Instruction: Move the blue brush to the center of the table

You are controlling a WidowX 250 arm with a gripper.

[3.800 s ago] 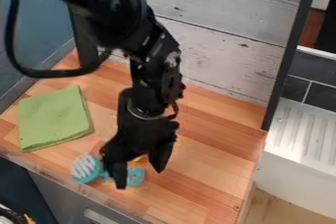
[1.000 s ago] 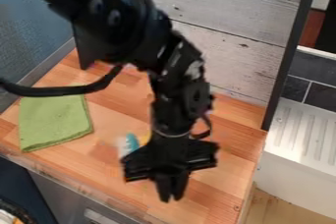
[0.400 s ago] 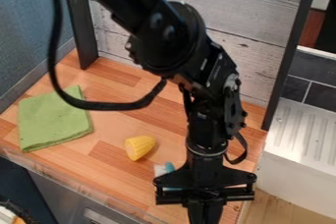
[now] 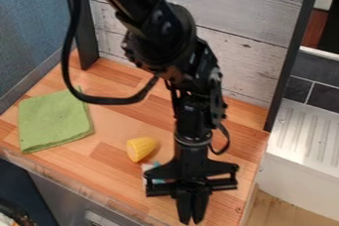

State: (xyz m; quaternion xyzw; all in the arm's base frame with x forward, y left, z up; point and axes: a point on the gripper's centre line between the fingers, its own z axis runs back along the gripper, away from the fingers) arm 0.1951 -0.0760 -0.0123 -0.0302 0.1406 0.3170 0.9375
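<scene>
- Camera view: the blue brush (image 4: 148, 169) is resting or hanging low over the front half of the table (image 4: 109, 165), beside the yellow piece (image 4: 140, 149) and close behind the hand (image 4: 191, 220).
- The job is looking partly done: the brush is lining up roughly with the middle from side to side, but it is seeming to sit too near the front edge. The yellow piece is lying nearer the center than the brush is.
- What is remaining, by that judgement, is a short shift backward — past or around the yellow piece — then a clean parting of hand and brush. The green cloth (image 4: 54, 119) is lying flat toward the left side, well apart from that path.
- The hand is pointing down in front of the brush, its two fingers (image 4: 183, 207) drawn close together with a thin gap between them. Nothing is showing in that gap, so whether they are pinching part of the brush is staying impossible to tell.
- Much of the brush is hiding behind the hand's wide crosspiece; only pale bristles and bits of blue are peeking out at one side. Its handle is being blocked, and which way it is pointing is not showing.
- The contact underneath is also being concealed — nobody is able to say from here whether the brush is touching the wood or being held above it.
</scene>
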